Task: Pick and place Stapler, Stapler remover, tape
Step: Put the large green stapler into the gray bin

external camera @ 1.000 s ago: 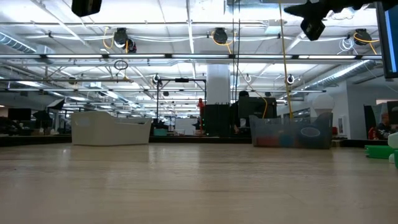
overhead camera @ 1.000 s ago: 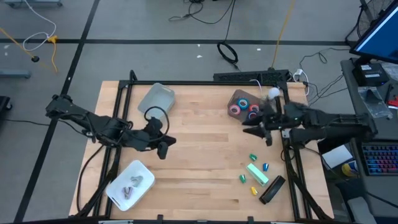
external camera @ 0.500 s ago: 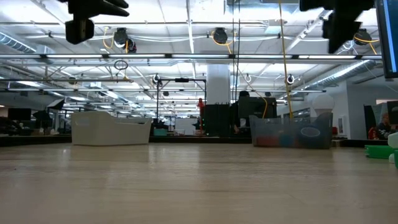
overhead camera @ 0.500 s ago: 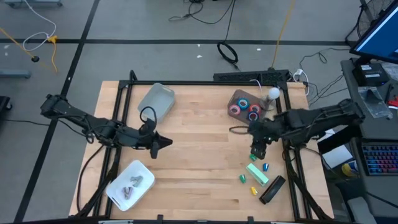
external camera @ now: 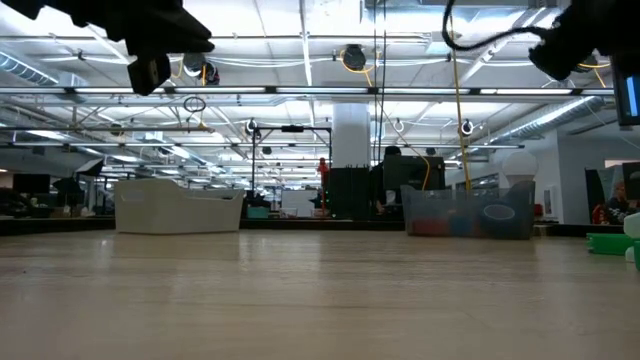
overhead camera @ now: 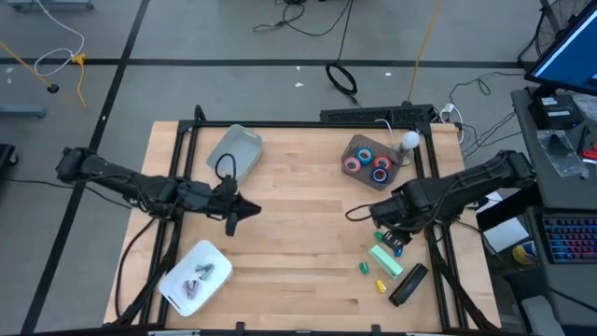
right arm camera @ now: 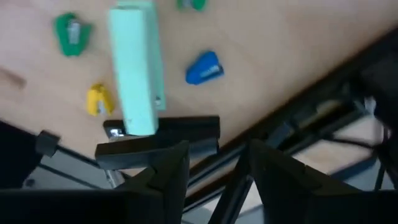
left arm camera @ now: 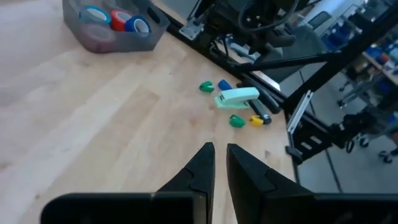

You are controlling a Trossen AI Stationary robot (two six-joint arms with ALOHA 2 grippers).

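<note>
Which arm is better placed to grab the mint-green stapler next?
Right. The right gripper hovers open almost over the mint-green stapler at the table's right edge, and its wrist view looks straight down on it. The left gripper sits left of centre, nearly shut, far across the table.

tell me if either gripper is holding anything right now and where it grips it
Nothing is held. The right gripper is open above the green stapler; the left gripper is nearly shut on nothing, over bare table.

Overhead, table-level and two wrist cameras share the table (overhead camera: 298, 201).
</note>
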